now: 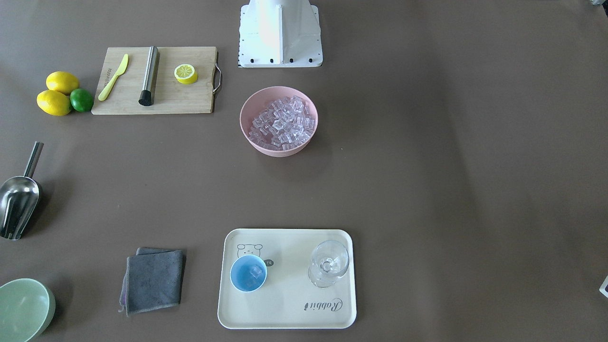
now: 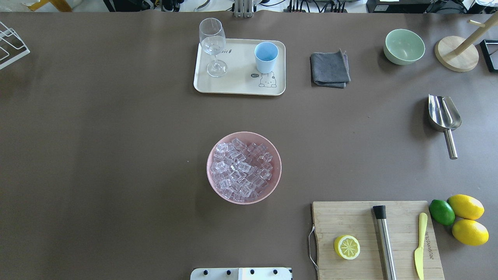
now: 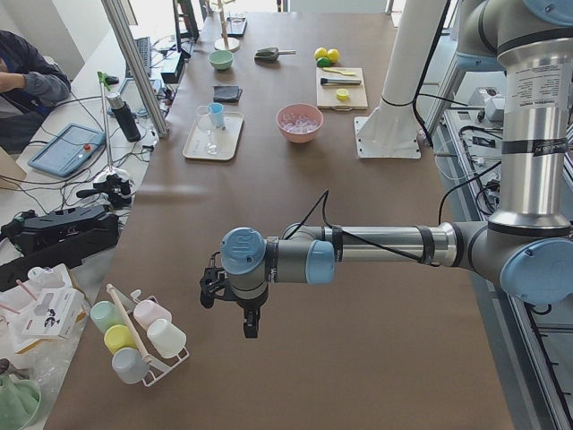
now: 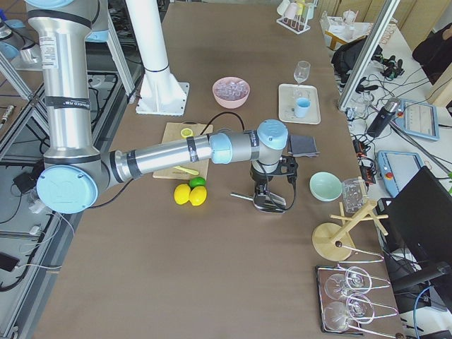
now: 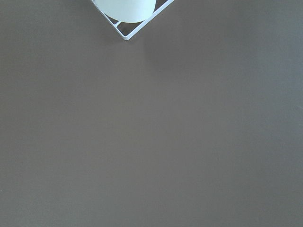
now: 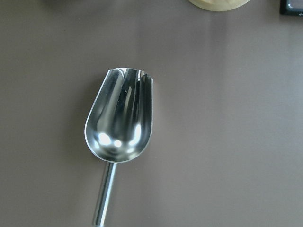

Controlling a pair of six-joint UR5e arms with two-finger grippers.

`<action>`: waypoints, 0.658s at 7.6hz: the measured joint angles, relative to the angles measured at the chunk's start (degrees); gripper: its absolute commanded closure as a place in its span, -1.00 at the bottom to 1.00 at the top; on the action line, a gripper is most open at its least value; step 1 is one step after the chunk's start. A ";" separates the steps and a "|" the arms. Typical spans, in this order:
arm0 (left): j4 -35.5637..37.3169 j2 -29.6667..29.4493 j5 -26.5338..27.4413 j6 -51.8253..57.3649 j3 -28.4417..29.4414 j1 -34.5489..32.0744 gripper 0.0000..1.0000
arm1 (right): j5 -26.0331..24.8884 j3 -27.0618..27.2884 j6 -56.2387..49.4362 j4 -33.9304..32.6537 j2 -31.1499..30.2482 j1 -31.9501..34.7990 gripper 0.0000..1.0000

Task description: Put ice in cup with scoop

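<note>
The ice (image 2: pixel 243 169) fills a pink bowl (image 2: pixel 212 177) at the table's middle. The light-blue cup (image 2: pixel 266 57) stands on a cream tray (image 2: pixel 237 87); in the front-facing view the cup (image 1: pixel 248 272) holds a few clear cubes. The steel scoop (image 2: pixel 443 114) lies alone on the table, trough up, and fills the right wrist view (image 6: pixel 120 118). My right gripper (image 4: pixel 263 191) hangs just above the scoop (image 4: pixel 272 205); I cannot tell if it is open. My left gripper (image 3: pixel 249 324) hangs over bare table far from everything; I cannot tell its state.
A stemmed glass (image 2: pixel 213 46) shares the tray. A grey cloth (image 2: pixel 330 69), a green bowl (image 2: pixel 404 46) and a wooden stand (image 2: pixel 457 58) sit near the scoop. A cutting board (image 2: pixel 373 237) holds a lemon half, steel cylinder and knife. A cup rack (image 3: pixel 139 336) is near the left gripper.
</note>
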 measured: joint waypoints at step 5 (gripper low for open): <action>0.17 -0.05 -0.12 -0.15 0.05 0.17 -0.96 | -1.83 -3.82 -14.85 -2.00 -5.90 6.20 -1.00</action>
